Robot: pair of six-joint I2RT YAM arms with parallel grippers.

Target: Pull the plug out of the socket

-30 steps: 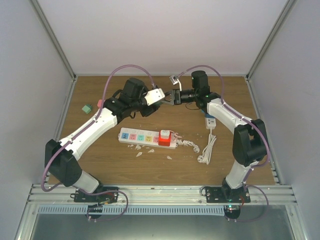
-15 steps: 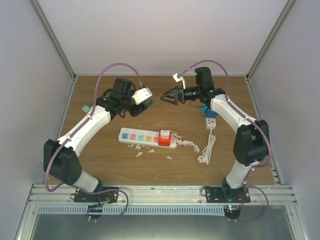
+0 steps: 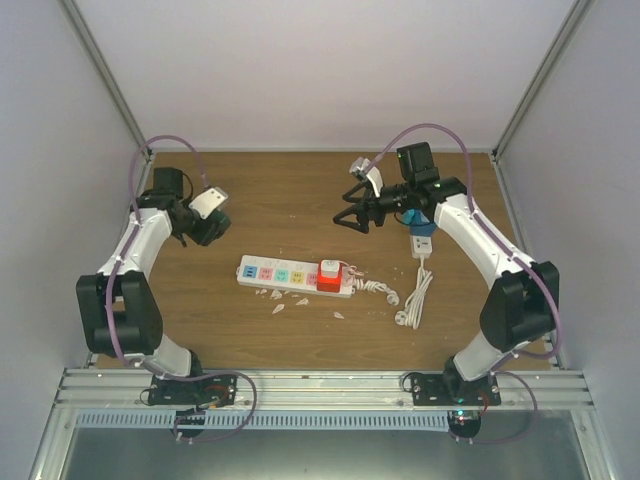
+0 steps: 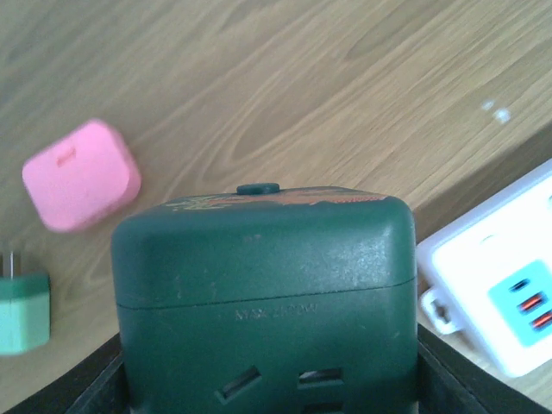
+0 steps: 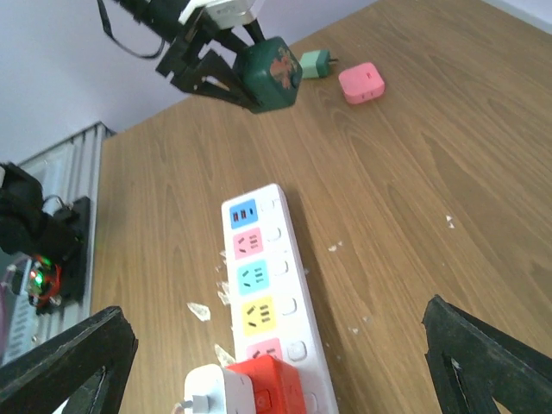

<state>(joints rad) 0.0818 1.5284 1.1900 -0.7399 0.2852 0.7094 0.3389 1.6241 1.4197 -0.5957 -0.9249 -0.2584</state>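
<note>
left pincer (image 4: 269, 379): clamped on a dark green socket block (image 4: 263, 267), both fingers snug against its sides, held up off the surface (image 3: 300, 195)
right pincer (image 3: 350, 219): spread wide apart, nothing in it, hanging in the air
power strip (image 3: 290, 274): flat on the surface, down below and in front of the right pincer, not far from the left one
red plug (image 3: 329, 280): seated in the strip at the end nearest the right pincer, with a small white plug (image 3: 329, 266) touching it
pink block (image 4: 82, 175) + little green plug (image 4: 21, 312): on the surface just past the left pincer, near each other, not touching
white charger (image 3: 422, 243): under the right arm, to the right of that pincer, cord trailing toward the near edge
white scraps (image 3: 278, 305): scattered beside the strip
</note>
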